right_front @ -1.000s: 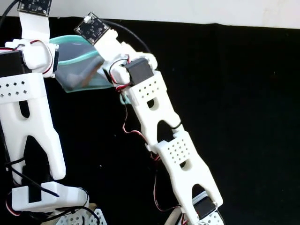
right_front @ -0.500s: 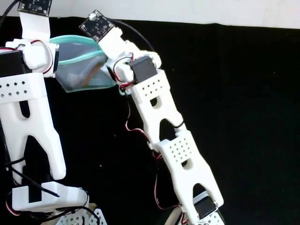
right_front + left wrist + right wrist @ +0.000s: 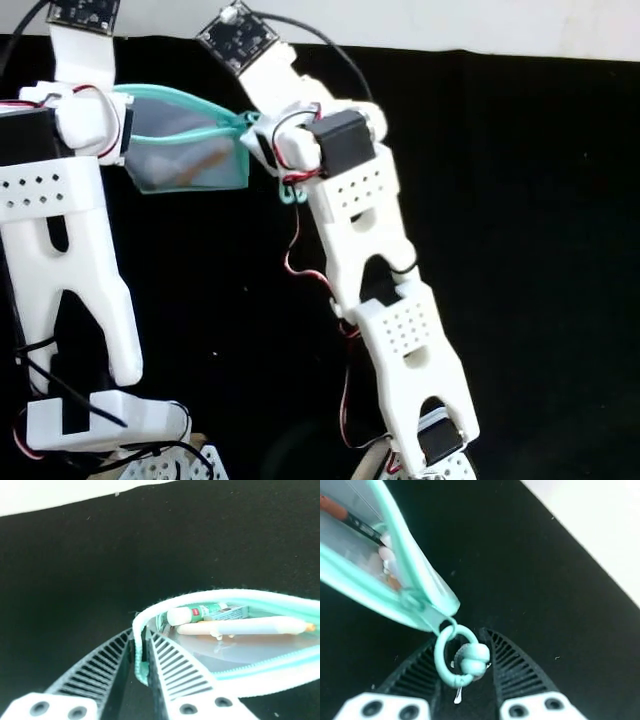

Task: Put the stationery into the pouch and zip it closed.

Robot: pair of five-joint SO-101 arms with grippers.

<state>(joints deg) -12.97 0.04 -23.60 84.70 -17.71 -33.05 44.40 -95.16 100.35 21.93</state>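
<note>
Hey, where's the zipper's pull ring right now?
The pull ring sits between the fingers of the right gripper, hanging off the pouch corner; in the high view, that is the pouch's end toward the right arm.

Your left arm rises at the left of the high view, its upper links nearly upright. Your left gripper is clamped tight on the end seam of the pouch. Your right arm slants up from its base and leans toward the left arm, wrist angled across, with your right gripper pinching the zip pull between jaws that are nearly together.
</note>
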